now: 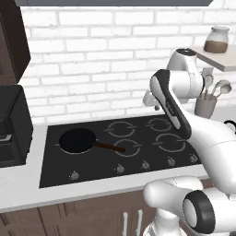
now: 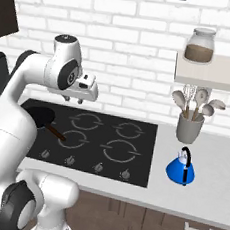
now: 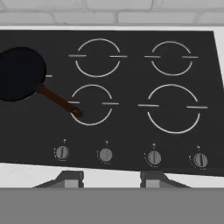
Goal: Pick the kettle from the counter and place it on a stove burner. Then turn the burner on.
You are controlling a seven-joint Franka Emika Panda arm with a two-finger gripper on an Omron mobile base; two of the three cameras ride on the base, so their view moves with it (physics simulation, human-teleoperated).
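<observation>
1. Bright-blue and glossy, the kettle [image 2: 181,169] stands upright on the pale counter [image 2: 214,193], to the right of the black glass cooktop [image 2: 139,139] and just in front of the grey utensil cup [image 2: 189,128]. Nothing touches it.
2. The gripper [image 2: 73,100] hangs high over the cooktop's front-middle part, well apart from the kettle. In the hand view its 2 dark fingertips [image 3: 70,178] stand apart with nothing between them, so it holds nothing and is partly open.
3. The step in hand, as I judge it, is the reach: the arm must swing right, off the cooktop, to the kettle.
4. To do it well, come down from above on the dark arched handle, jaws either side of it, and widen them first if the handle needs the room. Keep clear of the utensil cup behind the kettle.
5. A black frying pan [image 3: 19,74] sits at the cooktop's left, its handle lying across the front-left ring. The front-right stove burner [image 3: 173,109] is bare and nearest the kettle, so it looks the easiest target. 5 knobs [image 3: 153,157] line the cooktop's front edge.
6. No brand, label or writing can be read; the jar [image 2: 199,45] on the shelf above the kettle is unmarked.
</observation>
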